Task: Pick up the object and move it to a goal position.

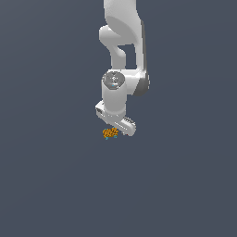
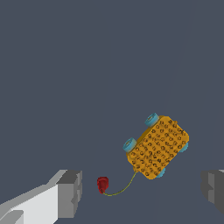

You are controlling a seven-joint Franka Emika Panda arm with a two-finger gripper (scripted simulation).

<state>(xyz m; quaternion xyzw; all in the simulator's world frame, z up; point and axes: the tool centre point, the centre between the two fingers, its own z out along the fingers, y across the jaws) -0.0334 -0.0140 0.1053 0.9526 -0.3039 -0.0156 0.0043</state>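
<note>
so the end effector (image 2: pixel 140 192) has its fingers spread wide and empty, red knob (image 2: pixel 102 184) on its string sits between them, and the orange studded toy (image 2: pixel 158 148) lies ahead, long axis slanted across the gap.

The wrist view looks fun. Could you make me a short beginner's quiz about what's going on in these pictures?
1. True or false: the gripper is already squeezing the orange-yellow object.
2. In the wrist view, what joins the small dark red piece to the object?
A. a thin curved cord
B. a metal hinge
C. nothing, they lie apart
3. Fill in: the round parts on the object's sides are coloured ____.

Key
1. False. The fingers stand wide apart and the object lies ahead of them, untouched.
2. A.
3. Teal.
</note>
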